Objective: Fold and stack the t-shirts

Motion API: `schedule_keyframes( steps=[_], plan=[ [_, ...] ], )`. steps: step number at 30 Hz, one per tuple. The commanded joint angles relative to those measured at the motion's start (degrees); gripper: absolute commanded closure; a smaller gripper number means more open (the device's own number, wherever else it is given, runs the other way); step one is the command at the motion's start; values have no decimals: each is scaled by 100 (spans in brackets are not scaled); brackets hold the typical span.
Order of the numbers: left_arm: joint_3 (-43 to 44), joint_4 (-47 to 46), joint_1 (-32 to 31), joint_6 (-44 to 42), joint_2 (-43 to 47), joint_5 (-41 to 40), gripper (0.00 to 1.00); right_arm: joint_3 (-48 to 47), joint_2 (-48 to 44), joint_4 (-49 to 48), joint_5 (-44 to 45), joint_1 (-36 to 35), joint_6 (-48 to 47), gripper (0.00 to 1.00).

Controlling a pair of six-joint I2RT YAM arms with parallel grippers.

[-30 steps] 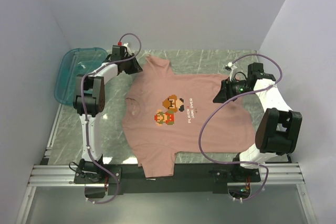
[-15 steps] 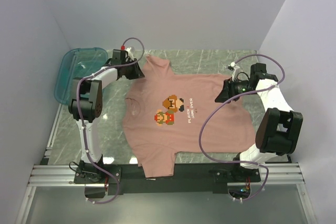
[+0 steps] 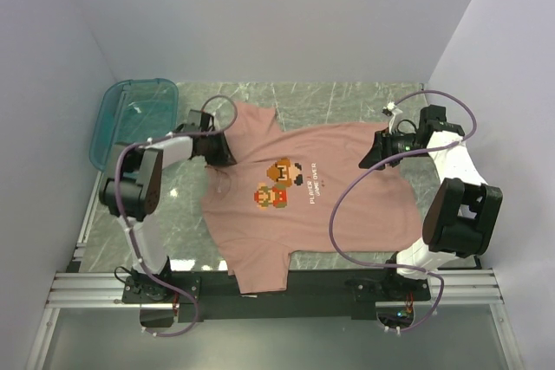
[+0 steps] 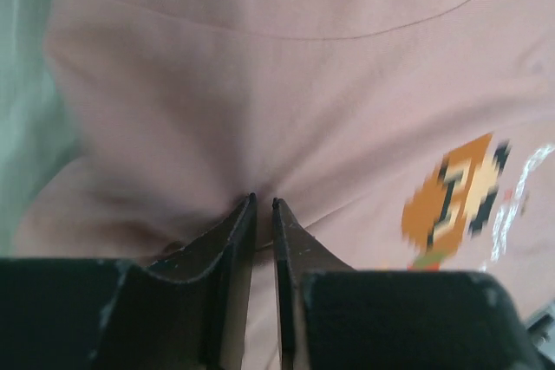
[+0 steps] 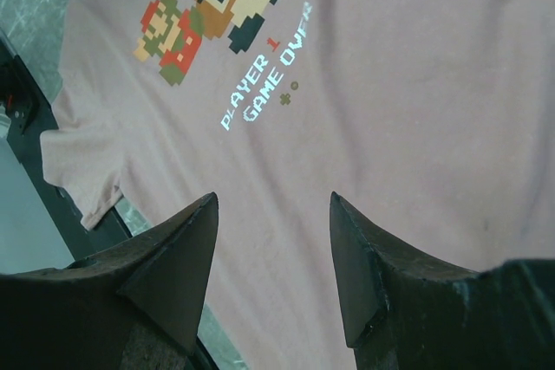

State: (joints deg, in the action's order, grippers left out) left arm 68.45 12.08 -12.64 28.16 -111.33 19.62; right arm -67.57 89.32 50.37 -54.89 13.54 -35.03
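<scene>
Left jaws are clenched to a thin slit on a pinch of the shirt (image 3: 260, 231). In the left wrist view the cloth puckers up to their tips and creases fan out from there. Right jaws stand released and wide, with nothing between them, over the far corner at the hem end.

The shirt lies face up, spread across the middle of the table (image 3: 347, 97), collar toward the left side and hem toward the right. Its far sleeve (image 3: 256, 114) points away from the arms and its near sleeve (image 3: 260, 273) reaches the near edge. The bin (image 3: 130, 119) sits at the far left, apart from the shirt.

By my reading the task is barely begun. No fold shows, both sleeves are out and the body is one flat layer. The left pinch, at the shoulder by the far sleeve, looks like the start of a first fold. All the folding and the placing are left, and only one shirt is in sight.

The top view gives the whole layout, but the left wrist hides its own jaws there. The left wrist view settles that grip and catches a blurred edge of the print (image 4: 455, 192). The right wrist view shows the lettering (image 5: 260, 84) sharply, the near sleeve at the table edge, and the bare gap between the right jaws. Their height above the cloth I cannot tell.
</scene>
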Motion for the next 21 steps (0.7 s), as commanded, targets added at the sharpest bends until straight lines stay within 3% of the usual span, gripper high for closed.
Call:
schedule_keyframes(
  steps=[1,4,9,11,12,15,21],
  plan=[
    [-971,32,-10,408,594,-37,79,-230,-230,78,-197,61,-22,39],
    [-1832,-117,-124,576,972,77,79,-222,-274,87,-241,61,-13,39],
    [-2195,-294,-212,647,2096,-37,73,-221,-310,122,-311,61,-31,39],
    [-1854,-110,-186,559,2430,-326,68,-248,-301,166,-355,61,-66,39],
    [-1704,-65,-177,515,2475,-431,59,-257,-318,192,-364,61,-92,39],
    [-1028,-30,103,471,2283,-529,55,-257,-336,228,-399,70,-136,39],
    [870,425,754,42,474,-458,57,-283,-328,298,-452,61,-197,39]
  ],
)
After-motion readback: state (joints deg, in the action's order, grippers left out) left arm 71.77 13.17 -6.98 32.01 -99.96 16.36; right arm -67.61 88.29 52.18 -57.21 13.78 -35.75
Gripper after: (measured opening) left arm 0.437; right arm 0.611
